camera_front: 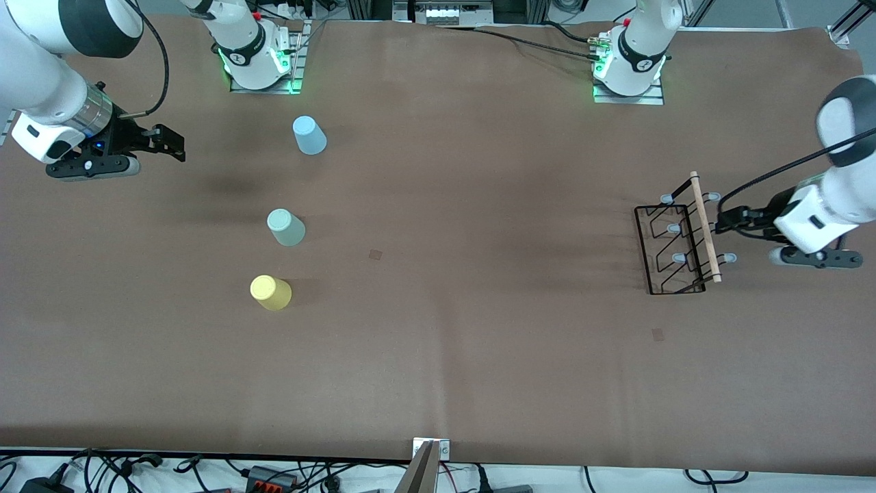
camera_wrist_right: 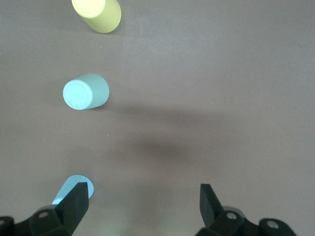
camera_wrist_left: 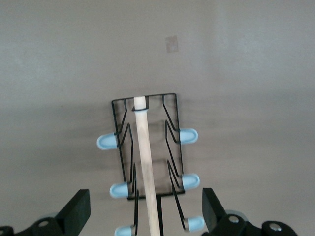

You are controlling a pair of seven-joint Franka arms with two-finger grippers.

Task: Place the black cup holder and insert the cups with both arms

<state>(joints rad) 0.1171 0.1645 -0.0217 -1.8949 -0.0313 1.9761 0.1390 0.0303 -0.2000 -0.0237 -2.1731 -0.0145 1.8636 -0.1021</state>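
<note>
I observe the left gripper [camera_front: 727,220] with its fingers [camera_wrist_left: 78,210] spread wide, holding nothing, hanging just beside the wooden rod [camera_front: 705,226] of the black cup holder [camera_front: 677,248]; I see no contact with it. The holder stands upright on the brown desk [camera_front: 479,342] toward the left arm's end. The right gripper [camera_front: 168,142] also has its fingers [camera_wrist_right: 74,204] fully apart and empty, up over the desk at the right arm's end. Three cups stand upside down there, well apart from the holder: the light blue cup [camera_front: 309,135] farthest from the front camera, the mint cup [camera_front: 285,226] between, the yellow cup [camera_front: 270,292] nearest. I can read no labels or writing anywhere.
</note>
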